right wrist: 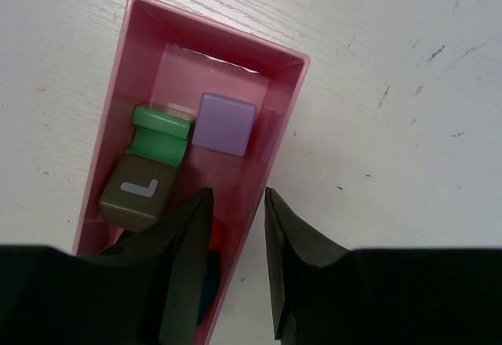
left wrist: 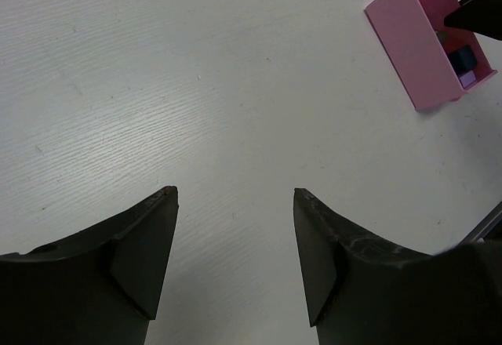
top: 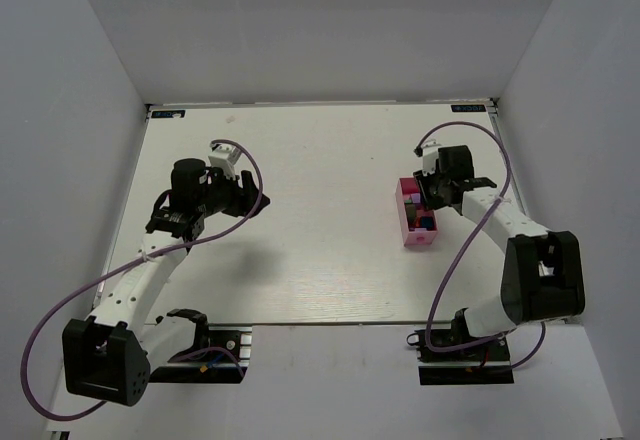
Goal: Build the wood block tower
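high overview, two wrist close-ups, common pink tray (top: 403, 212)

A white letter L is printed on the top face of the olive-brown block (right wrist: 140, 192). The block lies in the pink tray (right wrist: 118, 70), just beyond the tip of one of the right gripper's (right wrist: 235, 200) fingers (right wrist: 184, 243).

We've got our left arm (top: 150, 270) reaching out on the left, left hand (left wrist: 235, 196) spread, nothing between its fingers; over on the right, our right hand (right wrist: 235, 200) points down, fingers narrowly parted.
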`<move>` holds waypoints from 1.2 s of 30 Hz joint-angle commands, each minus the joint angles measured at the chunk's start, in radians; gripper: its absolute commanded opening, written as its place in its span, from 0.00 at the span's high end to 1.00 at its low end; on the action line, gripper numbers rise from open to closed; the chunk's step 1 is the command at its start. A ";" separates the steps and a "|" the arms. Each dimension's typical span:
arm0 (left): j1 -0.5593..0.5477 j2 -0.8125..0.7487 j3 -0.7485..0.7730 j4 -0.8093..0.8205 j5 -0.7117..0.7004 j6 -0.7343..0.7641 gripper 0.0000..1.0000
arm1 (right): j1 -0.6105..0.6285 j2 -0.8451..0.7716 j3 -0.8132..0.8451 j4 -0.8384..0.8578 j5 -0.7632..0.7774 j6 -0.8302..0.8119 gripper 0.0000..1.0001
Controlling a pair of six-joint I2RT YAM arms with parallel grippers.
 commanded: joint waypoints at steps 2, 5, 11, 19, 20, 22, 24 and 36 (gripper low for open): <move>-0.004 -0.030 0.027 0.004 0.030 0.004 0.29 | 0.003 0.035 0.055 0.005 0.011 -0.003 0.64; -0.004 -0.039 0.027 0.013 0.030 0.004 0.29 | 0.002 0.071 0.067 -0.008 0.010 -0.006 0.65; -0.013 -0.039 0.027 0.013 0.039 0.004 0.32 | -0.003 0.072 0.067 -0.009 0.005 -0.010 0.77; -0.013 -0.030 0.018 0.013 0.049 0.004 0.34 | 0.005 0.026 0.070 -0.011 0.014 -0.023 1.00; -0.013 -0.030 0.018 0.013 0.049 0.004 0.34 | 0.009 0.009 0.069 -0.008 0.017 -0.028 1.00; -0.013 -0.030 0.018 0.022 0.058 0.004 0.34 | 0.023 -0.040 0.062 0.014 0.031 -0.048 1.00; -0.013 -0.021 0.018 0.023 0.069 0.004 0.34 | 0.036 -0.076 0.062 0.023 0.045 -0.060 1.00; -0.023 -0.030 0.018 0.032 0.078 -0.005 0.34 | 0.272 -0.070 0.017 0.214 0.446 -0.261 1.00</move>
